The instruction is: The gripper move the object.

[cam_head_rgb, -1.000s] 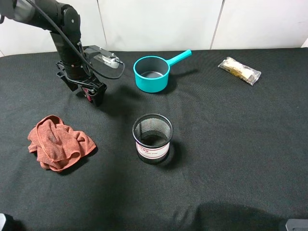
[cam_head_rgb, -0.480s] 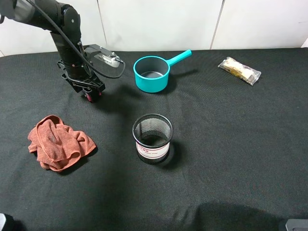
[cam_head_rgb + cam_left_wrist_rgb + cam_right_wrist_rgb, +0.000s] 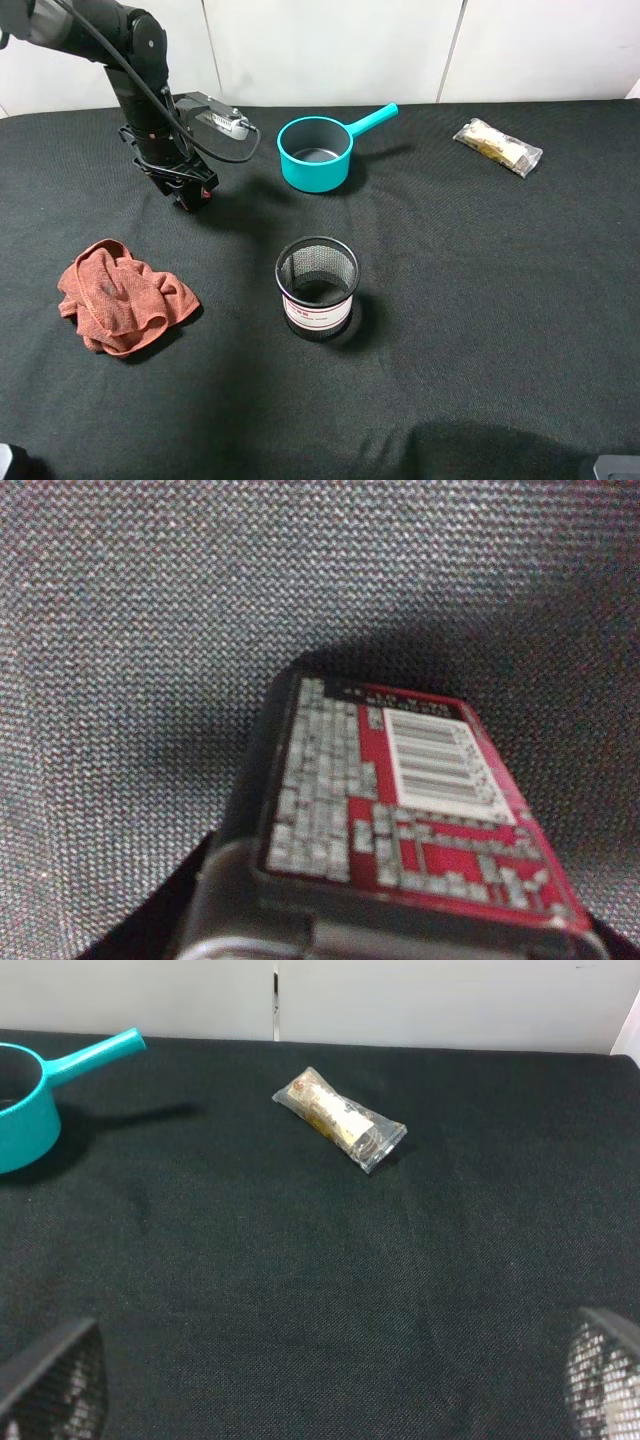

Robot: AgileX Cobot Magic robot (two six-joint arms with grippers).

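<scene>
The tool (image 3: pixel 190 197) clamps the object (image 3: pixel 400 810) (its barcode (image 3: pixel 440 755) visible only from the left wrist).

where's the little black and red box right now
High view, back left: the box sits in the left end effector, left of the teal pot, behind the red cloth.

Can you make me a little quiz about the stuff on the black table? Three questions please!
1. True or false: in the high view, the teal pot sits between the left hand and the snack packet.
2. Which thing shows a barcode? A the box, B the red cloth, C the teal pot.
3. Fill in: the mesh cup stands ____, with its opening facing up.
Key: 1 true; 2 A; 3 upright.
</scene>
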